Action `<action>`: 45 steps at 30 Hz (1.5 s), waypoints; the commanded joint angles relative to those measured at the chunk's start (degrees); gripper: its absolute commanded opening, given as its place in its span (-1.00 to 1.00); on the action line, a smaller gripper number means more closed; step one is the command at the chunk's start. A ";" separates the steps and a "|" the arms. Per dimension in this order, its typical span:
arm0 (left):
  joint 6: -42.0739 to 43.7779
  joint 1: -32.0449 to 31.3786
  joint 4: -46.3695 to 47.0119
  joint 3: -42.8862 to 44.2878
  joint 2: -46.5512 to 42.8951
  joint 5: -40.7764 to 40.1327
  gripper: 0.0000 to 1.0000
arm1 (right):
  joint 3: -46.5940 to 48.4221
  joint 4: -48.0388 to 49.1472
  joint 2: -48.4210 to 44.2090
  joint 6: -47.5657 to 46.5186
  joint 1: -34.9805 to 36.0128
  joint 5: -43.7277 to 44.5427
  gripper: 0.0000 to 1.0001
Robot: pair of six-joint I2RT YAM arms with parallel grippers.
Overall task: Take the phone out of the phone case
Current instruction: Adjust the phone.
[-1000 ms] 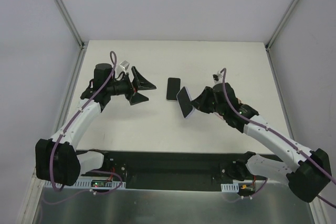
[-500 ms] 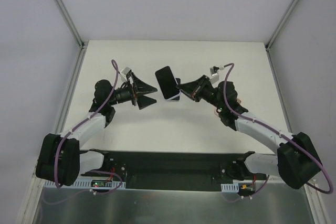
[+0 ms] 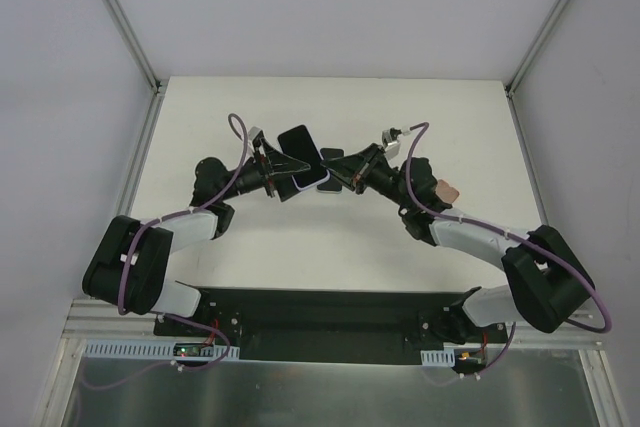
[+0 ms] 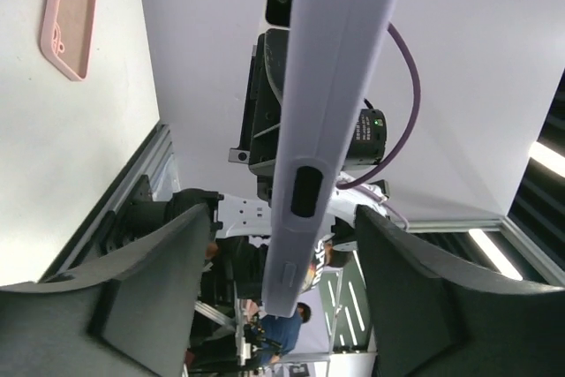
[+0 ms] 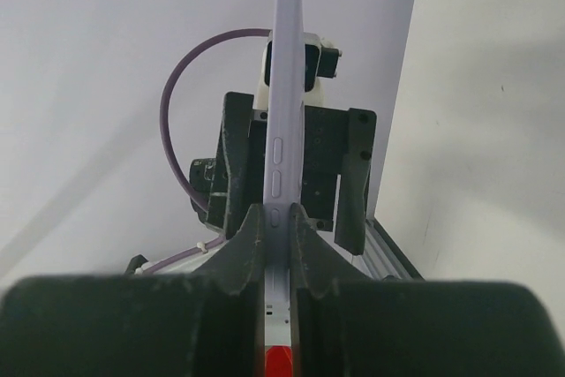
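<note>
The phone sits in a lavender phone case (image 3: 298, 154) held up in the air between the two arms, over the middle of the table. My right gripper (image 3: 343, 171) is shut on one end of it; in the right wrist view the case's edge (image 5: 287, 121) runs straight up from the pinching fingers, where the right gripper (image 5: 279, 218) clamps it. My left gripper (image 3: 283, 173) is open around the other end. In the left wrist view the case's edge (image 4: 328, 86) passes between its fingers (image 4: 154, 289), with a gap on each side at the left gripper (image 4: 287, 214).
A pink empty case (image 3: 448, 190) lies on the table by the right arm, also seen as the pink case (image 4: 68, 11) in the left wrist view. A black phone (image 3: 330, 153) lies flat on the table under the grippers, partly hidden. Walls enclose the table (image 3: 300, 237) on three sides.
The right gripper lifted the cased phone and carried it left. The left gripper swung right to meet it, and its jaws now straddle the case and have narrowed.
</note>
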 commanded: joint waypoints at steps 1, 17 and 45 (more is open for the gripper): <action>-2.22 -0.70 11.52 -0.06 -0.11 -2.63 0.19 | 0.21 12.85 -0.21 3.18 0.63 0.22 -0.97; 12.71 -0.61 -10.88 7.32 -5.83 4.03 -1.00 | 2.82 -31.85 -13.55 -22.41 2.91 -0.67 -0.07; 35.66 -2.98 -28.91 9.78 -10.66 24.17 -1.00 | 41.60 -82.25 -4.61 -49.12 3.61 10.86 0.29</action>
